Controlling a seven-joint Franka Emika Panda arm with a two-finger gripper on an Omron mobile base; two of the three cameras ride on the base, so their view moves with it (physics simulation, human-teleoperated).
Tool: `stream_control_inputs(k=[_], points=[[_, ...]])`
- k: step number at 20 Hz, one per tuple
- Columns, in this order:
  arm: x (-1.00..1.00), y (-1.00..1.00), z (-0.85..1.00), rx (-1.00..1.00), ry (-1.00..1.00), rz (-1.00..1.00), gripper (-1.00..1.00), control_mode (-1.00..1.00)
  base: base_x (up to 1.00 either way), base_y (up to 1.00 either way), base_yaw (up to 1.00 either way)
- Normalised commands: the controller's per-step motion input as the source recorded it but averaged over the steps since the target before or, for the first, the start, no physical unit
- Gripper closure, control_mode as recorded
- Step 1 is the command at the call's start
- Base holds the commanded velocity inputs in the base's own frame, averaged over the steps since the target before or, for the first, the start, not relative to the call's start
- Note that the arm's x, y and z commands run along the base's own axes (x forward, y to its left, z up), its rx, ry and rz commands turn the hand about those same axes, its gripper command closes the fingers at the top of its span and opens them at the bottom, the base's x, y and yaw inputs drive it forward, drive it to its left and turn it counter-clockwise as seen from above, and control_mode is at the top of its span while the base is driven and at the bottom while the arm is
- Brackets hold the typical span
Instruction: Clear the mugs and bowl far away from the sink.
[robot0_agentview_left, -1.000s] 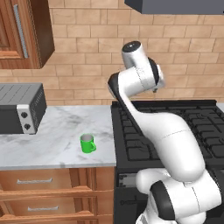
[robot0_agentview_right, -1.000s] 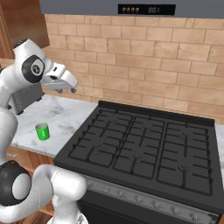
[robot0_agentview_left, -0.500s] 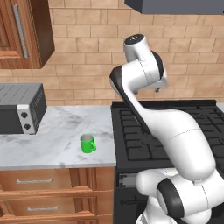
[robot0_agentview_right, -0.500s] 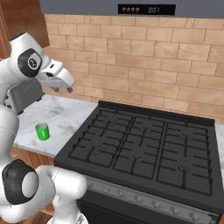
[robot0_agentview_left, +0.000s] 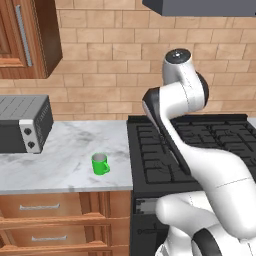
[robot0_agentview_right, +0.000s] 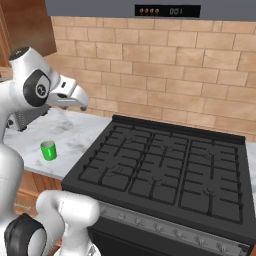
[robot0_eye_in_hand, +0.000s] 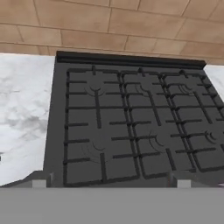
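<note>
Left base view shows the green mug (robot0_agentview_left: 100, 163) upright on the marble counter (robot0_agentview_left: 60, 155), left of the black stove (robot0_agentview_left: 200, 150); the gripper (robot0_agentview_right: 75, 98) hangs empty, jaws wide apart, high above.

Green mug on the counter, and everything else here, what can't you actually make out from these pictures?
- Mug: its inside, too small in both base views; its handle faces away in the right base view.
- Toaster oven: left part cut off by the left base view's edge; mostly behind the arm in the right base view.
- Gripper: fingertips too blurred in the right base view to tell apart.
- Stove: front edge cut off in the hand view.
</note>
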Motion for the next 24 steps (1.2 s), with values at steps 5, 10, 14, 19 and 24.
stream_control_inputs(k=[5, 10, 14, 19, 24], points=[[-0.49, -0.01, 0.09, 0.06, -0.03, 0.15, -1.0, -1.0, 0.0, 0.0, 0.0], [-0.56, -0.01, 0.06, 0.06, 0.0, 0.17, -1.0, -1.0, 0.0, 0.0, 0.0], [-0.61, -0.01, 0.3, 0.02, 0.0, 0.15, -1.0, -1.0, 0.0, 0.0, 0.0], [-0.7, 0.0, 0.36, 0.0, -0.07, 0.12, -1.0, -1.0, 0.0, 0.0, 0.0], [-0.54, 0.0, 0.12, 0.0, -0.1, 0.02, -1.0, -1.0, 0.0, 0.0, 0.0]])
